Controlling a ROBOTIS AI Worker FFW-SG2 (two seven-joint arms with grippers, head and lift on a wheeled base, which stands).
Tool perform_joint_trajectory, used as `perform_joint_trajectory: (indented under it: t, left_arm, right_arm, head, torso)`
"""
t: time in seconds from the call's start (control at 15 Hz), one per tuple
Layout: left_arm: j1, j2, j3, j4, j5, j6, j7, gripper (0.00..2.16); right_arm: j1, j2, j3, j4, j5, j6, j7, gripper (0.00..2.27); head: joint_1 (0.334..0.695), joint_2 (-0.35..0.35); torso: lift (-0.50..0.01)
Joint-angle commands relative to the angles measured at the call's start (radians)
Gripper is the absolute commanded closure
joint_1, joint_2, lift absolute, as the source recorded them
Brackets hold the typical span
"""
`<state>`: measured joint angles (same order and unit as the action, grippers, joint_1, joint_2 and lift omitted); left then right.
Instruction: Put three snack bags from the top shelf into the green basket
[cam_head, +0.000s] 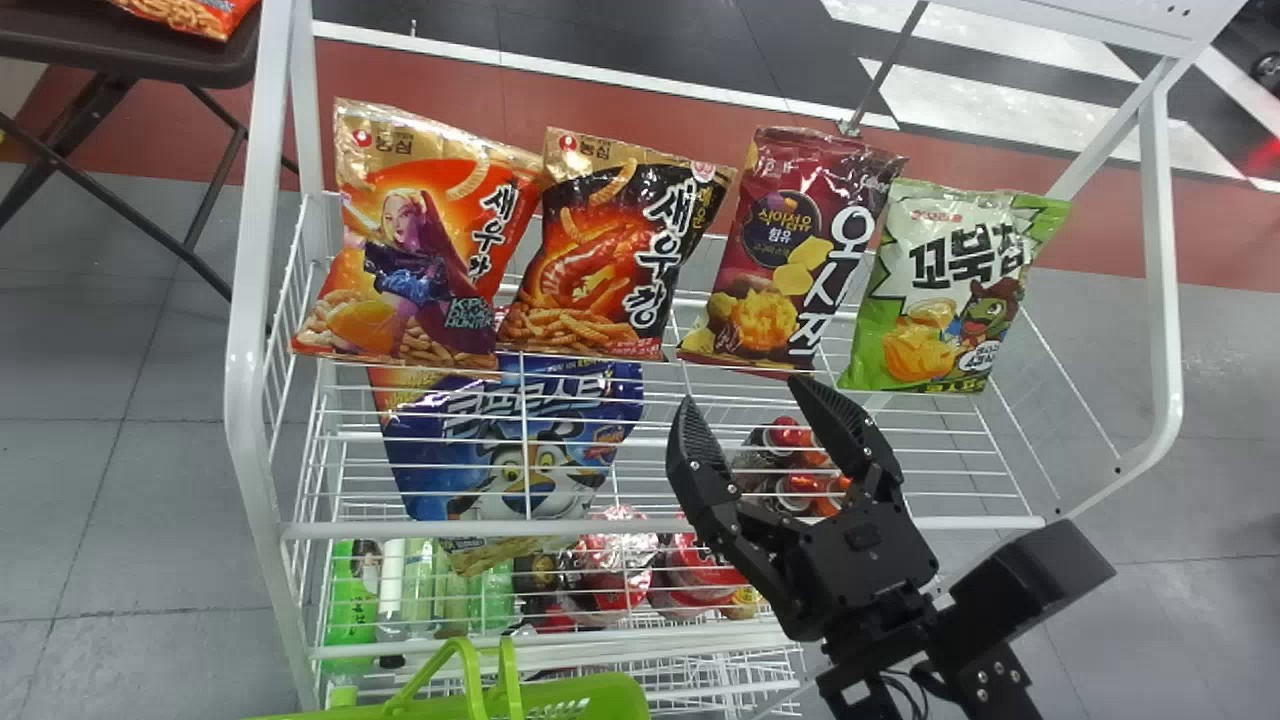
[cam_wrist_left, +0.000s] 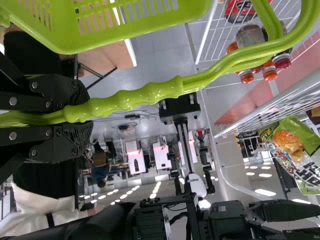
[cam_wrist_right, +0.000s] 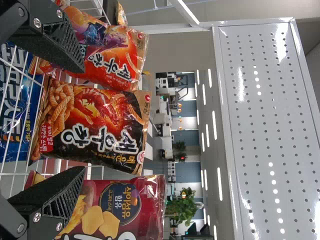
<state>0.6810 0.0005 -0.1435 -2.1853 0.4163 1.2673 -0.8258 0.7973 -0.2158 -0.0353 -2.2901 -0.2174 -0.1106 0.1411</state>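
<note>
On the top shelf four snack bags lean in a row: orange (cam_head: 410, 250), black (cam_head: 610, 250), purple (cam_head: 790, 250) and green-white (cam_head: 950, 290). My right gripper (cam_head: 742, 392) is open just in front of the shelf, below the black and purple bags. In the right wrist view, the right gripper (cam_wrist_right: 82, 120) has its fingers spread on either side of the black bag (cam_wrist_right: 95, 135), holding nothing. The green basket (cam_head: 560, 695) is at the head view's bottom edge. In the left wrist view my left gripper (cam_wrist_left: 80, 117) is shut on its handle (cam_wrist_left: 135, 97).
The white rack's front rail (cam_head: 650, 525) crosses below the top shelf. Lower down are a blue snack bag (cam_head: 520, 450), red-capped bottles (cam_head: 800, 465) and green bottles (cam_head: 350, 590). A white perforated panel (cam_wrist_right: 270, 130) stands beyond the bags. A dark folding table (cam_head: 150, 50) is at the back left.
</note>
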Motion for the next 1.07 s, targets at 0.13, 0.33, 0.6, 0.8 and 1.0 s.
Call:
perform_joint_trajectory:
  t: [0.13, 0.33, 0.6, 0.8, 1.0]
  left_arm:
    - [-0.001, -0.001, 0.002, 0.001, 0.001, -0.004, -0.006, 2.14]
    - [-0.003, -0.001, 0.002, 0.001, 0.001, -0.004, -0.006, 2.14]
    - [-0.006, -0.001, -0.001, 0.001, 0.001, -0.007, -0.006, 2.14]
    - [-0.005, -0.001, -0.004, 0.001, 0.001, -0.007, -0.009, 2.14]
    - [-0.005, 0.006, -0.021, -0.005, -0.016, -0.007, -0.018, 2.14]
  right_arm:
    - [-0.007, -0.002, 0.0, 0.003, 0.001, 0.003, 0.002, 0.13]
    - [-0.012, -0.004, 0.0, 0.003, 0.001, 0.003, 0.003, 0.13]
    - [-0.015, -0.004, 0.003, 0.009, 0.0, -0.001, 0.02, 0.14]
    - [-0.024, -0.004, 0.008, 0.017, 0.0, -0.004, 0.021, 0.14]
    - [-0.133, -0.002, 0.069, 0.092, -0.01, -0.01, 0.055, 0.14]
  head:
    - [0.695, -0.35]
    - [0.695, -0.35]
    - [0.695, -0.35]
    - [0.695, -0.35]
    - [0.695, -0.35]
  torso:
    - [-0.05]
    - [-0.05]
    - [-0.05]
    - [-0.05]
    - [-0.05]
